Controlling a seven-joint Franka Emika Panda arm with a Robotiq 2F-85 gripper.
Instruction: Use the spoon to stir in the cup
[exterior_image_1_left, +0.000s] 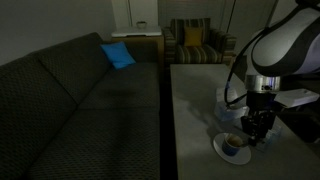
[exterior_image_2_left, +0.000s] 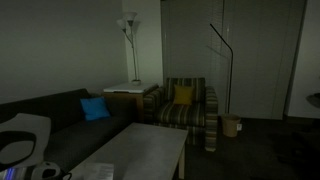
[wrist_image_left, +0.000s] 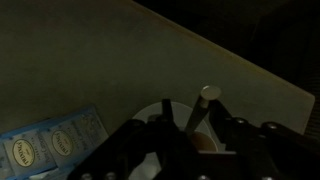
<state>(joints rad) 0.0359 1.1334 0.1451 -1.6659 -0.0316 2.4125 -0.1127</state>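
Observation:
In the wrist view the spoon (wrist_image_left: 199, 109) stands tilted between my dark gripper fingers (wrist_image_left: 188, 126), its thin pale handle ending in a rounded tip. Its lower end reaches into the cup (wrist_image_left: 205, 143), whose inside is brownish. The cup sits on the round white saucer (wrist_image_left: 152, 116). The gripper is still closing on the spoon's handle. In an exterior view the gripper (exterior_image_1_left: 255, 128) hangs tilted over the cup (exterior_image_1_left: 234, 146) and saucer (exterior_image_1_left: 220, 153) near the table's front edge. The spoon is too small to make out there.
Blue tea-bag packets (wrist_image_left: 50, 146) lie left of the saucer in the wrist view. A pale bluish object (exterior_image_1_left: 227, 98) and a white boxy container (exterior_image_1_left: 300, 98) stand behind the gripper. A dark sofa (exterior_image_1_left: 80, 100) runs along the table (exterior_image_1_left: 195, 95). An armchair (exterior_image_2_left: 190, 105) stands beyond it.

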